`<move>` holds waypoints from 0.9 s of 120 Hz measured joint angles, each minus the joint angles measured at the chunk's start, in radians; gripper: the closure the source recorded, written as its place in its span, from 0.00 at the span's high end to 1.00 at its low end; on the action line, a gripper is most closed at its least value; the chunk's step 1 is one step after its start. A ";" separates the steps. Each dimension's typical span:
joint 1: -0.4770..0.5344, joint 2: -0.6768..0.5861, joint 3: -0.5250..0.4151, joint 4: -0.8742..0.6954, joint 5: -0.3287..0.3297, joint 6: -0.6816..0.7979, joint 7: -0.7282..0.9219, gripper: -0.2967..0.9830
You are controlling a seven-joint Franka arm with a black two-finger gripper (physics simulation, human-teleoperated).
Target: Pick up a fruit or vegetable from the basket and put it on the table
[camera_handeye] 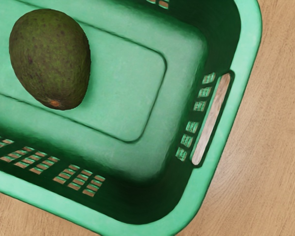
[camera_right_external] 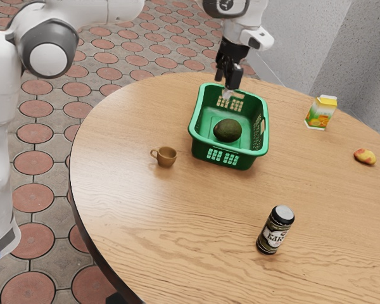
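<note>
Nearest in the exterior view, an upright black can with a silver lid [camera_right_external: 275,230] stands on the pale wooden counter [camera_right_external: 171,234], and a small brown mug [camera_right_external: 166,157] sits beyond it, beside the green plastic basket [camera_right_external: 223,156]. Inside lies the dark green, egg-shaped avocado [camera_right_external: 227,130], on its side on the basket's floor, its narrower, brown-spotted end turned toward a long wall. I expect moderate weight and a firm skin with a little give; the rounded flanks could roll or slip from a high or off-centre pinch. Best to take it across the middle girth, low enough to pass its widest part, closing along the basket's length, with gentle pressure so the flesh isn't bruised. The black fingers [camera_right_external: 228,93] are near the basket's far end, higher than the avocado and well apart from it, so they need to shift toward its centre before going down, minding the rim. I cannot tell whether they are parted or closed, but the avocado is not in their grasp. Away to the exterior view's right are a yellow-topped juice carton [camera_right_external: 320,114] and a red-and-yellow fruit [camera_right_external: 365,157], both outside the basket.
</note>
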State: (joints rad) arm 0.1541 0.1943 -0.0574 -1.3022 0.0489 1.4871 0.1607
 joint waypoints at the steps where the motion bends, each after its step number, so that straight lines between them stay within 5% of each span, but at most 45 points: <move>1: 0.001 -0.001 0.000 -0.016 0.002 0.008 0.000 0.77; 18: 0.035 0.035 -0.007 -0.121 -0.004 0.148 -0.002 0.77; 41: 0.150 0.144 -0.064 -0.015 -0.022 0.246 0.028 0.77; 108: 0.228 0.315 -0.135 0.097 -0.087 0.284 0.112 0.77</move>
State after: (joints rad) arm 0.3819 0.5091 -0.1927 -1.2057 -0.0384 1.7714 0.2725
